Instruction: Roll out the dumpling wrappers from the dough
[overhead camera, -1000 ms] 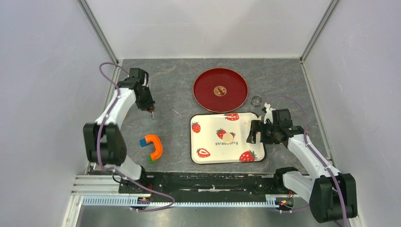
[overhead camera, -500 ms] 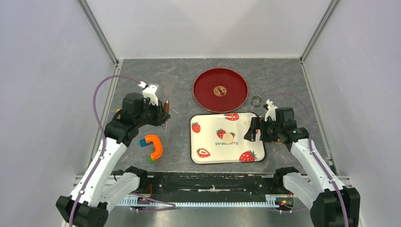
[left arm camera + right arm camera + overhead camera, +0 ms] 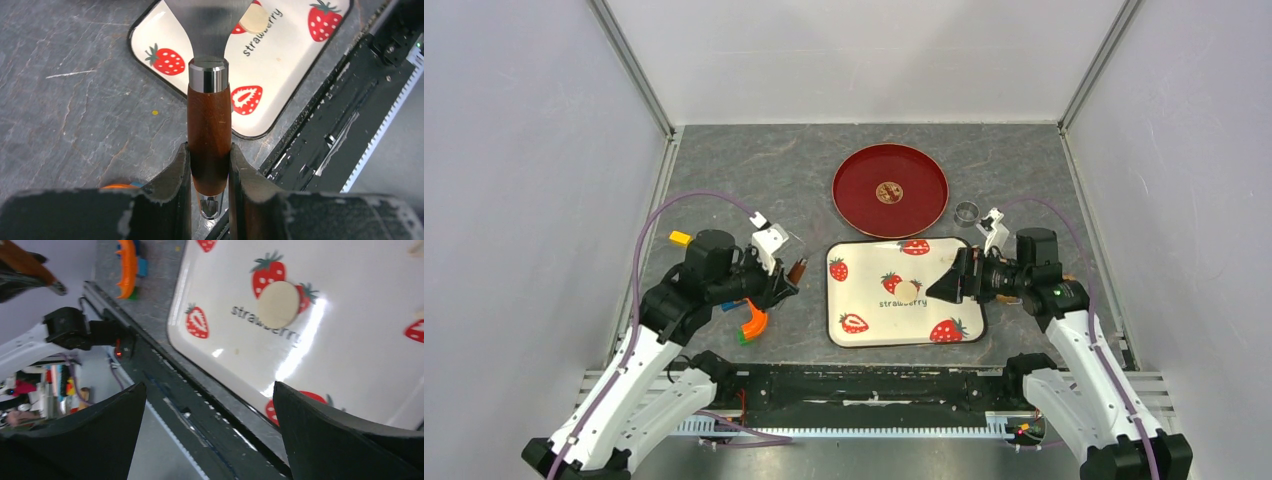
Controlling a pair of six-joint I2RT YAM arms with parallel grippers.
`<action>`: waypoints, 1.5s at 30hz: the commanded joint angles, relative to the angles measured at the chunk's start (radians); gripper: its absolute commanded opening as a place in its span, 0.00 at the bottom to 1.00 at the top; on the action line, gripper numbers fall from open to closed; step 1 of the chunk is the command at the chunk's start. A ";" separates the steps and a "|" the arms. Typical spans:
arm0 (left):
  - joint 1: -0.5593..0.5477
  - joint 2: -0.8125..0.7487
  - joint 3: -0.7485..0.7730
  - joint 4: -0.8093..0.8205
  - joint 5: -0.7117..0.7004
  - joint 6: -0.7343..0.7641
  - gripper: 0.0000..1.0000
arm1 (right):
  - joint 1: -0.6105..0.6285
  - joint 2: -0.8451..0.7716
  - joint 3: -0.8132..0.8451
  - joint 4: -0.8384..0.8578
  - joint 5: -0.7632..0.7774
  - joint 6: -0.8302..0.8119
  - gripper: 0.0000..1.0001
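Observation:
A thin round cream dough disc lies in the middle of the strawberry tray. It also shows in the left wrist view and the right wrist view. My left gripper is shut on the brown wooden handle of a metal-bladed scraper, just left of the tray, with the blade pointing to the back right. In the left wrist view the gripper pinches the handle near its end. My right gripper hangs open and empty over the tray's right part, with its jaws wide apart.
A red round plate lies behind the tray, with a small metal ring to its right. An orange curved tool lies near my left gripper, and a small yellow piece lies further left. The black base rail runs along the near edge.
My left arm has swung from the far left of the table toward the tray's left edge, carrying the scraper. My right gripper has tilted and shifted slightly over the tray.

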 commanded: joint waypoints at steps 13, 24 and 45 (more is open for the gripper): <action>-0.263 0.159 0.024 0.040 -0.161 0.154 0.02 | 0.003 0.056 0.105 0.282 -0.306 0.291 0.98; -0.501 0.339 0.075 0.060 -0.416 0.208 0.02 | 0.008 0.147 0.012 0.482 -0.331 0.368 0.98; -0.640 0.442 0.137 0.090 -0.527 0.155 0.02 | 0.338 0.392 -0.116 0.984 -0.203 0.564 0.26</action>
